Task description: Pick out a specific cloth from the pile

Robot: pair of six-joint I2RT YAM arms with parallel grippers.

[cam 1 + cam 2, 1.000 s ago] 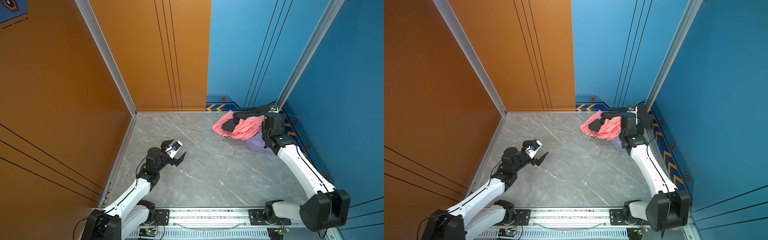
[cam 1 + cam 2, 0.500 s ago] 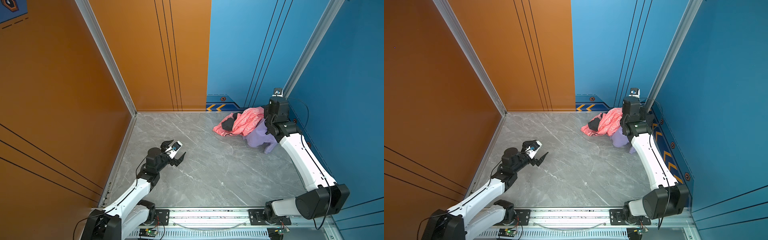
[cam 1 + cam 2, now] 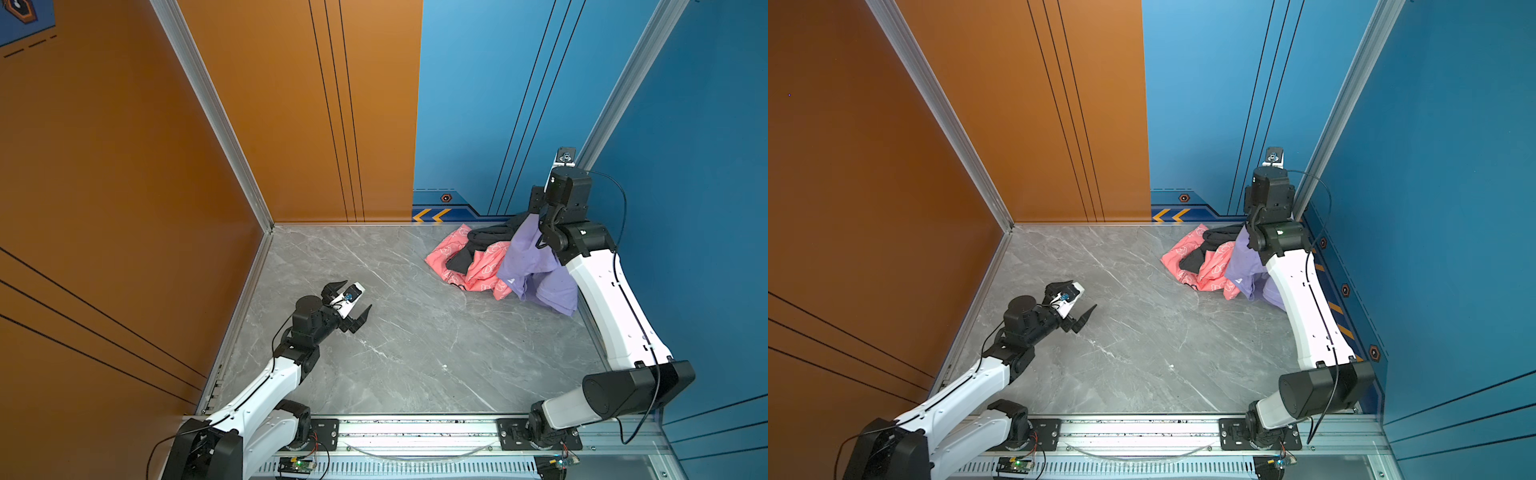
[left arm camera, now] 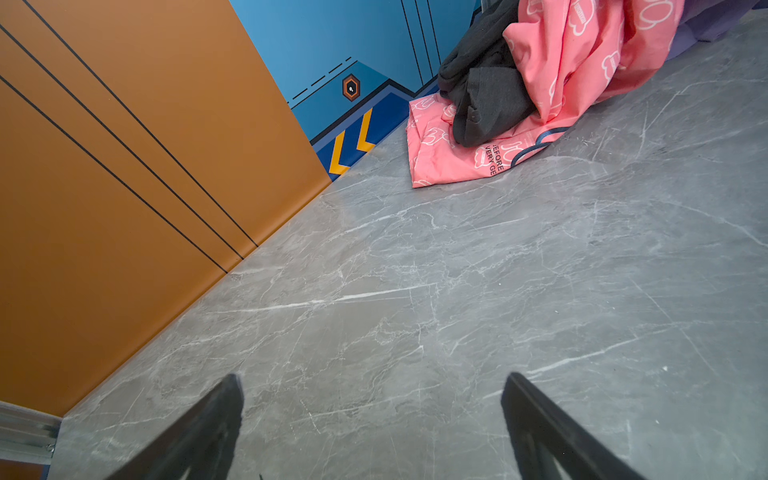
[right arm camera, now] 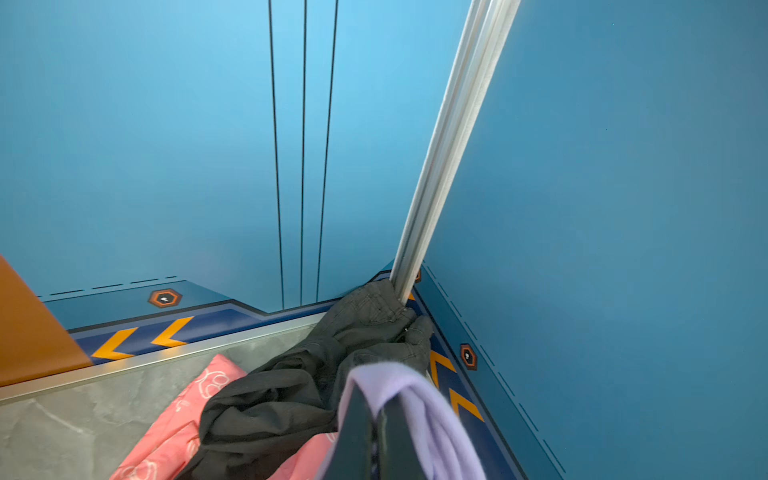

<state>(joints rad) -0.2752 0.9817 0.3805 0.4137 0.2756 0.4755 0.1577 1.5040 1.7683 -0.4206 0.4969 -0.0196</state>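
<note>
- Lavender fabric is your target: the cloth (image 3: 536,266) hangs from the right pincer (image 3: 541,224) at about 2 o'clock on the counter (image 3: 415,353), close to the corner of the blue walls (image 3: 498,104).
- Your right pincer is clamped fully down on the cloth's top fold. The right wrist view shows fabric draped over its closed tips.
- The cloth's lower folds seem to rest on the counter, and its 9 o'clock edge overlaps the pile (image 3: 469,257), which is the pink printed garment (image 3: 482,268) and the dark grey garment (image 3: 490,239).
- You look to be mid-extraction: the cloth is gripped and lifted at the top but not yet clear of the heap.
- Next you open the right pincer and let the cloth go near the pile. Watch the pink garment, which may drag along if it clings.
- Your left pincer (image 3: 352,297) sits near 9 o'clock with its jaws spread wide, holding nothing, well apart from the pile.
</note>
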